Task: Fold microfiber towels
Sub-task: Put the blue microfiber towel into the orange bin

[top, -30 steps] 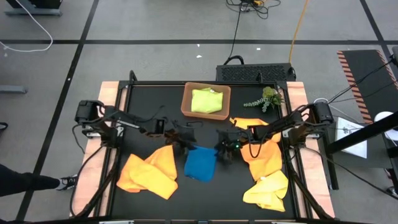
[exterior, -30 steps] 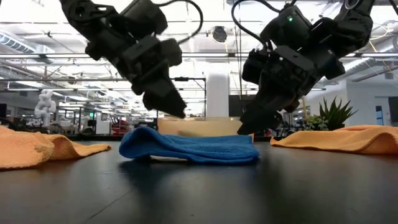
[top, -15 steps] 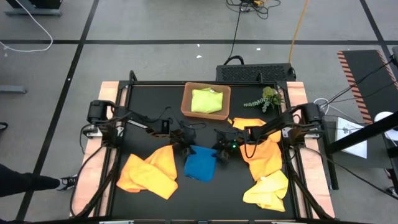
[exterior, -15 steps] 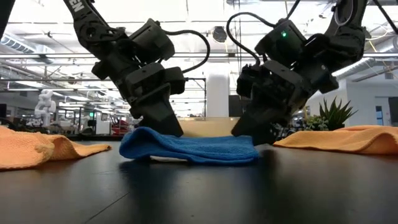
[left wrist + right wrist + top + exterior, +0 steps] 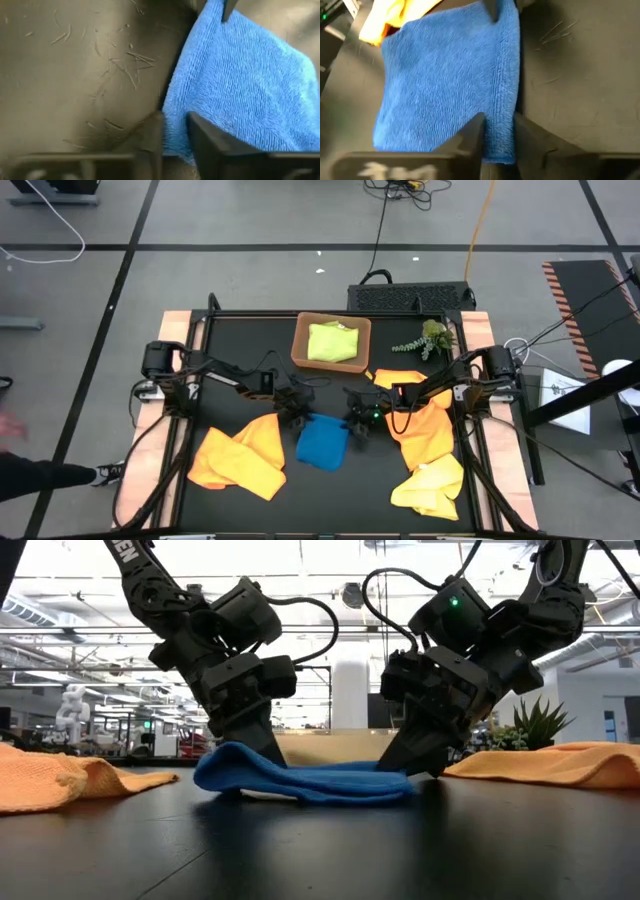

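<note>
Blue microfiber is bunching between both sets of fingers: the blue towel (image 5: pixel 322 442) is lying folded at the middle of the black table (image 5: pixel 230 350), and the 2 grippers are working its far edge, 1 at each corner. The left gripper (image 5: pixel 175 127) is pinching the towel's corner nearest its own side, with cloth wedged between its fingers. The right gripper (image 5: pixel 497 132) is clenching the opposite corner the same way. In the low view both are pressing down to the tabletop at the towel's 2 ends.

To do this step well, I judge that both arms should be lifting together and at even height, carrying the edge toward the near side so the fold lands square. A shallow pinch could be letting the soft pile slip out, and an uneven pull would be skewing the fold.

Elsewhere on the table, an orange towel (image 5: pixel 240 458) is lying crumpled near the left arm. Another orange towel (image 5: pixel 420 425) and a yellow towel (image 5: pixel 430 485) are lying by the right arm. A lime green towel (image 5: pixel 332 342) is sitting in the brown tray (image 5: pixel 300 345) at the far edge, with a plant sprig (image 5: pixel 428 338) beside it. The table surface is showing fine scratches. Beyond it, the low view is showing an open, brightly lit workshop.
</note>
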### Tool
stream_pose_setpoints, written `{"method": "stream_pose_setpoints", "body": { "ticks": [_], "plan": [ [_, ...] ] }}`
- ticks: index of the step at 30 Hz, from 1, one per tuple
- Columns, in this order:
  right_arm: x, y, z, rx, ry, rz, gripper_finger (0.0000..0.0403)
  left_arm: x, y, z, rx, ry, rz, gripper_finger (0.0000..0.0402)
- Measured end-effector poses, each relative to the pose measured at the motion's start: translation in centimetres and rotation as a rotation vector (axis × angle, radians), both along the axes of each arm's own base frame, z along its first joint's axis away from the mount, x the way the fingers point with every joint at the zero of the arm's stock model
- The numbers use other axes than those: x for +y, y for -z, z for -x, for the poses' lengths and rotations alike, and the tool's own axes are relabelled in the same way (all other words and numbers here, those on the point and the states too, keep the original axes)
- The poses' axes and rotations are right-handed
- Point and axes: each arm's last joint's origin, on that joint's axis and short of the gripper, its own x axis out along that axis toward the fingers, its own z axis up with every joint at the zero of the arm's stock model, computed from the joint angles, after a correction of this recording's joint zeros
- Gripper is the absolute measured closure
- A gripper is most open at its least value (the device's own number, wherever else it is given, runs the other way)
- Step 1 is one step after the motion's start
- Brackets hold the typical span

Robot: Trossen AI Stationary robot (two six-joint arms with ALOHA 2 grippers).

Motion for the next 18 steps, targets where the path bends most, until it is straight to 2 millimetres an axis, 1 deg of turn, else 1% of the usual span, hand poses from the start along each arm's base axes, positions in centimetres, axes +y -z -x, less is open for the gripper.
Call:
{"method": "stream_pose_setpoints", "body": {
  "ticks": [2,3,5,8,12,15,18],
  "plan": [
    [0.0,0.0,0.0,-0.005,-0.020,0.012,0.0366,0.1,0.0,0.0,-0.010,0.020,0.000,0.0376],
    [0.1,0.0,0.0,-0.008,-0.030,0.018,0.0382,0.2,-0.2,0.0,-0.015,0.023,0.008,0.0386],
    [-0.1,-0.3,0.1,-0.016,-0.038,0.025,0.0394,0.4,-0.4,0.1,-0.025,0.025,0.016,0.0388],
    [-0.5,-1.4,0.1,-0.058,-0.035,0.040,0.0393,0.8,-1.4,0.2,-0.058,0.026,0.006,0.0394],
    [-1.2,-4.0,0.3,-0.155,-0.044,0.082,0.0398,1.4,-3.4,0.5,-0.129,0.012,-0.054,0.0396],
    [-2.0,-6.4,0.7,-0.254,-0.029,0.126,0.0399,1.9,-5.3,0.9,-0.181,-0.019,-0.136,0.0397],
    [-3.0,-8.2,1.3,-0.299,0.002,0.171,0.0400,2.4,-7.2,1.4,-0.245,-0.053,-0.239,0.0397]
  ]
}}
